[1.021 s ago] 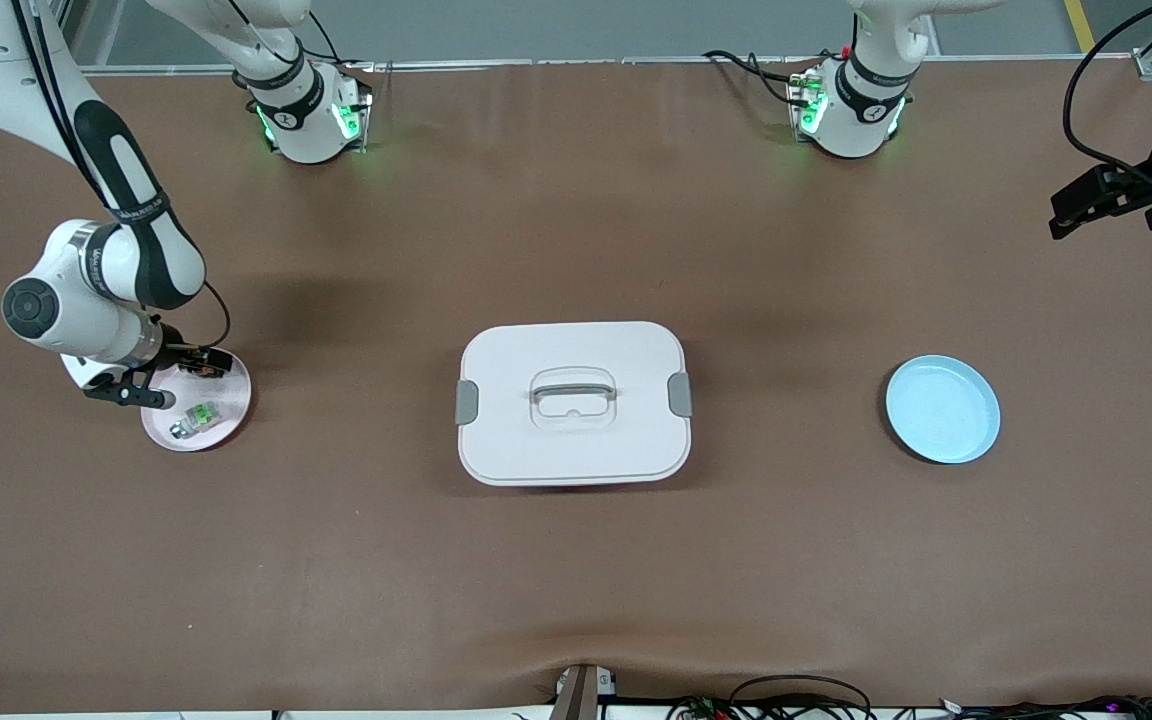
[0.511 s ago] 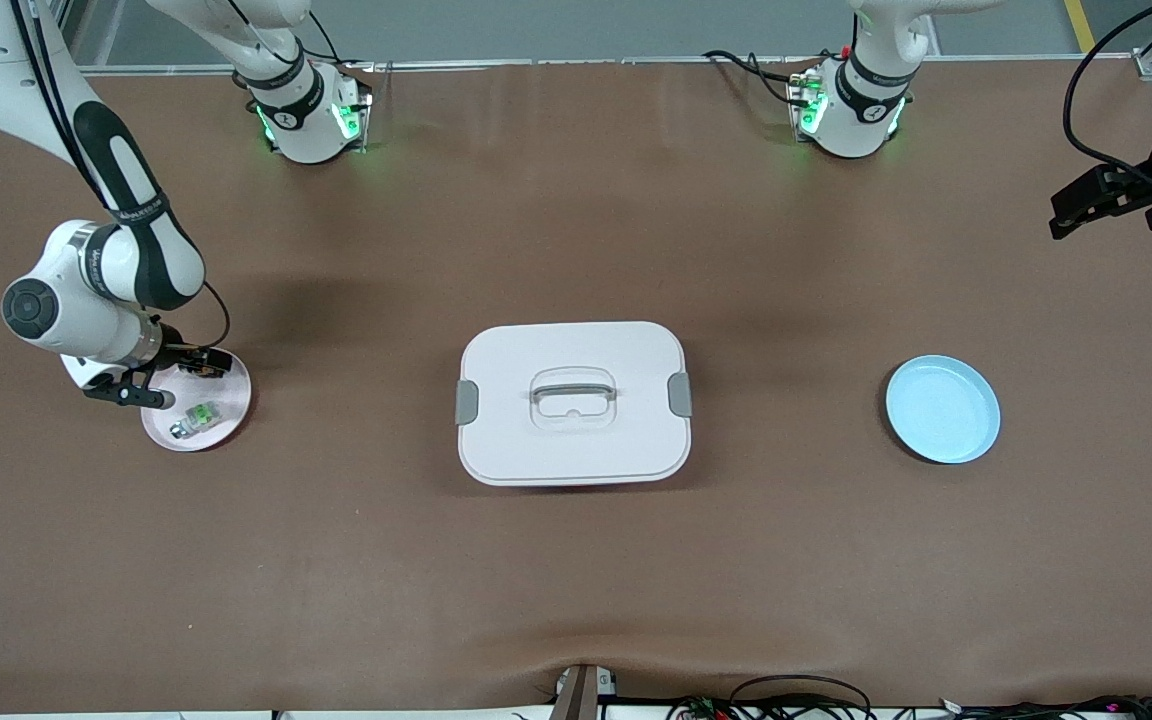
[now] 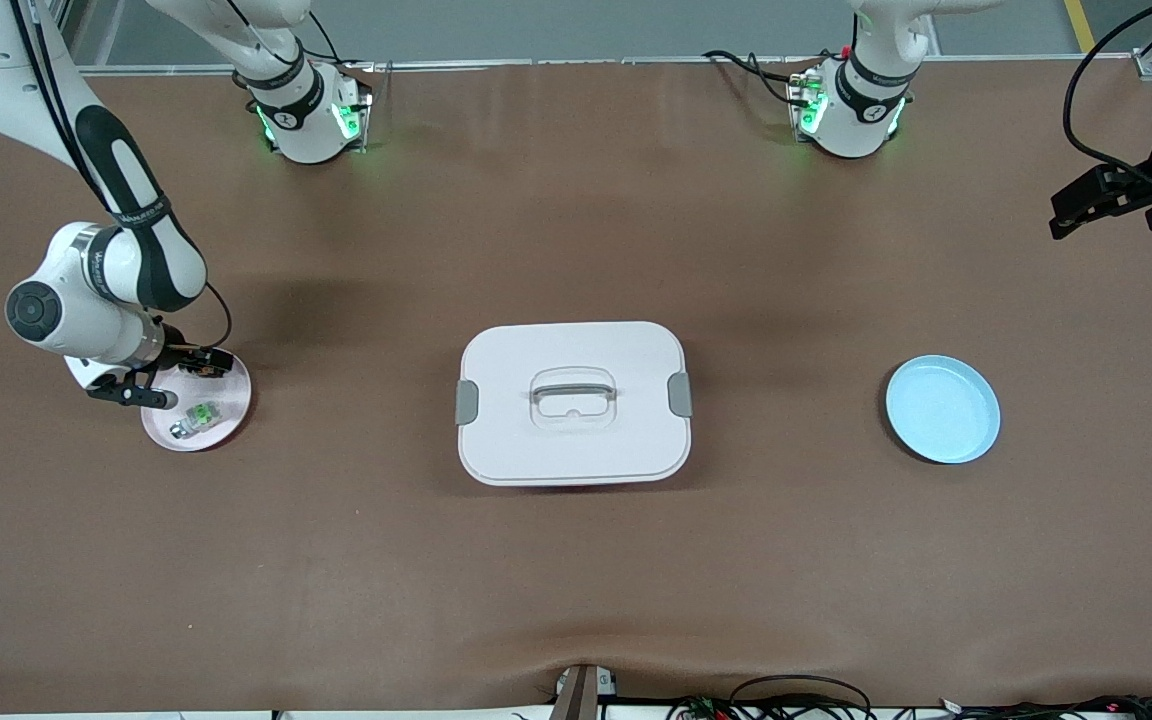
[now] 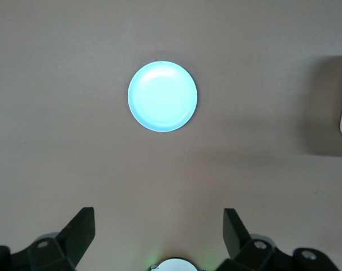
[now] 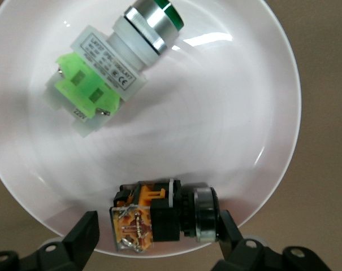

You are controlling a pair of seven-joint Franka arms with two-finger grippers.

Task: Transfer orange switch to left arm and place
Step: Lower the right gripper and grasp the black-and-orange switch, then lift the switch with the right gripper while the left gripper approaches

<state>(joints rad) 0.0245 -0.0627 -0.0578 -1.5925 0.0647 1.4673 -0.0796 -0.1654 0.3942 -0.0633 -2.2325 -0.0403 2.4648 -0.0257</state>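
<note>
Over the pink plate [image 3: 226, 410], at mid-height near the frame edge at the right arm's end of the table, I've got the right gripper [image 3: 171, 380] down low. The orange switch [image 5: 159, 217] lies on its side on the plate close to the rim, and the fingers [image 5: 86, 228] straddle it. The jaws are parted slightly wider than the switch body. One pad looks to be at the metal collar and the other has a thin gap, so nothing is gripped yet. The low straddle is there so that closing pinches the switch across its length.

The green-and-clear switch [image 5: 114, 62] sits on the same plate, apart from the orange one and lower in the front frame, clear of the fingers. It should stay put.

The white box [image 3: 573, 350] sits dead centre of the frame, lid on, between the pink plate and the blue plate [image 3: 942, 409]. Judging by that, the carry has to go up and over or around it, hence the two-arm handover.

The left gripper [image 3: 1071, 212] waits high in the upper corner at the left arm's end. Its jaws are wide open and hold nothing, and its wrist camera looks down on the bare blue plate [image 4: 162, 96], which is likely the drop spot.

Next step, I reckon: close and lift straight up.
</note>
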